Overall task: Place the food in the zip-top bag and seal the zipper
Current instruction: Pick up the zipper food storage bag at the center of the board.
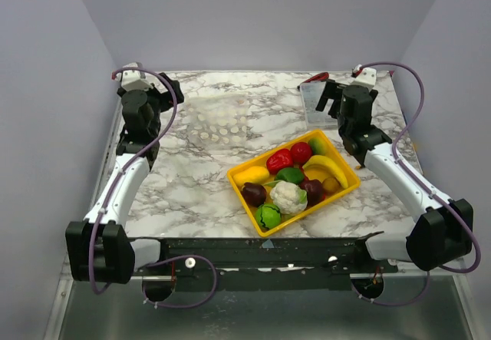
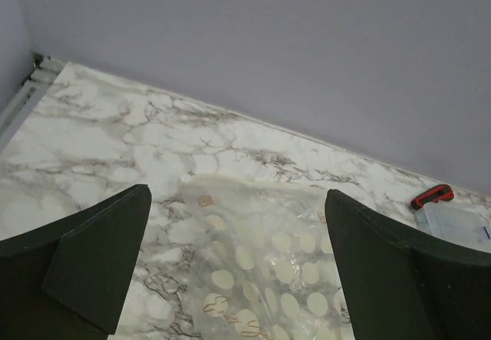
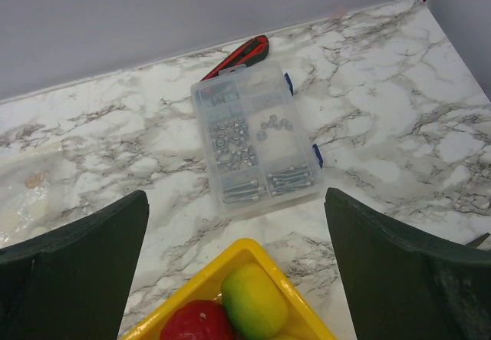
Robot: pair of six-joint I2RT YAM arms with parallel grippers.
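Observation:
The toy food lies in a yellow tray [image 1: 347, 187] right of centre: red pepper [image 1: 279, 160], banana [image 1: 325, 165], cauliflower [image 1: 288, 196], green piece [image 1: 268, 216], dark purple piece [image 1: 253, 194]. The right wrist view shows a red piece [image 3: 196, 323] and a yellow-green piece [image 3: 253, 298] in the tray's corner. The transparent dotted zip-top bag [image 1: 221, 121] lies flat and empty on the table, left of the tray and behind it. It also shows in the left wrist view [image 2: 268, 255]. I cannot make out its zipper. My left gripper [image 2: 236, 194] is open high up, to the left of the bag. My right gripper [image 3: 236, 194] is open above the clear box behind the tray.
A rigid clear compartment box [image 3: 253, 148] of screws lies behind the tray at the back right [image 1: 314, 103]. A red and black tool [image 3: 238, 57] lies just behind it. Grey walls close the table on three sides.

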